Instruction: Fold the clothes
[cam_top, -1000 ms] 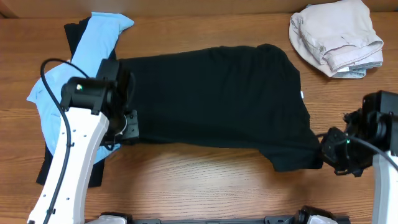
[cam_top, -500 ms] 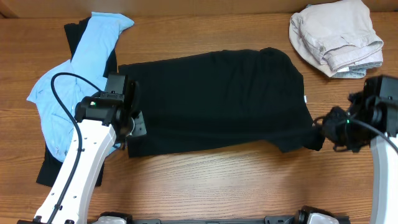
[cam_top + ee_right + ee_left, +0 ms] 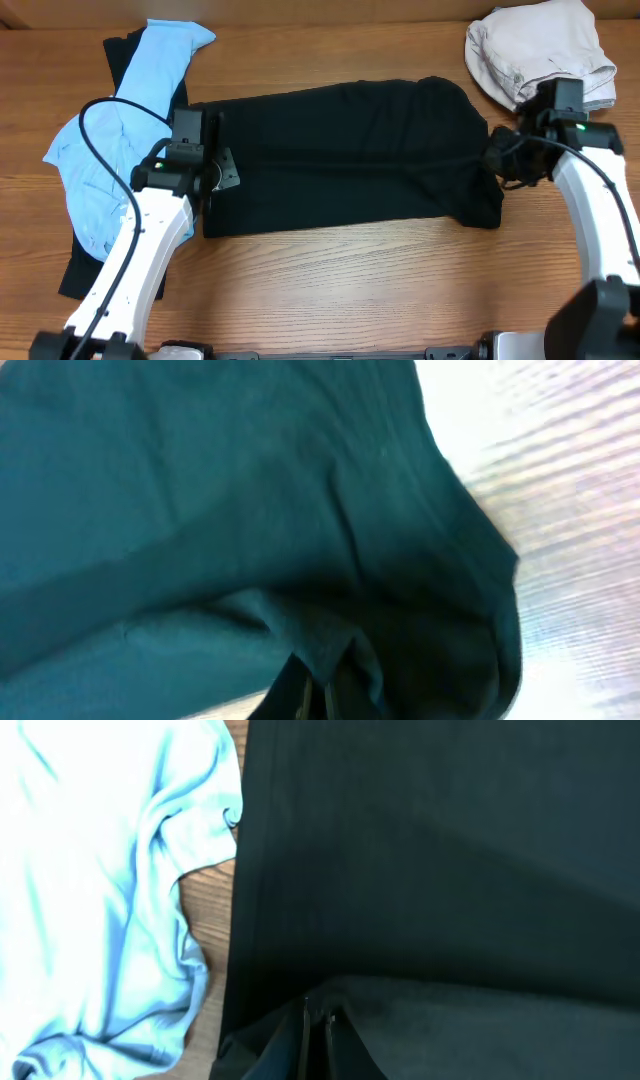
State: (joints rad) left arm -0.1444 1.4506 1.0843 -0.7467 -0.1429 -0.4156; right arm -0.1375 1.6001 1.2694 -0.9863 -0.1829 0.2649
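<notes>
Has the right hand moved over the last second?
Yes. The right hand went up-frame and slightly left, toward the beige clothes pile at the far edge, pulling the black shirt with it.

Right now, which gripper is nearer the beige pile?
Right. The right gripper is just beside the beige pile, holding the black shirt at its right end; the left gripper holds the far end.

Left end effector (image 3: 318,1028), right end effector (image 3: 312,695) tips buried in black shirt (image 3: 340,150); beige clothes (image 3: 535,50) cropped at top.
</notes>
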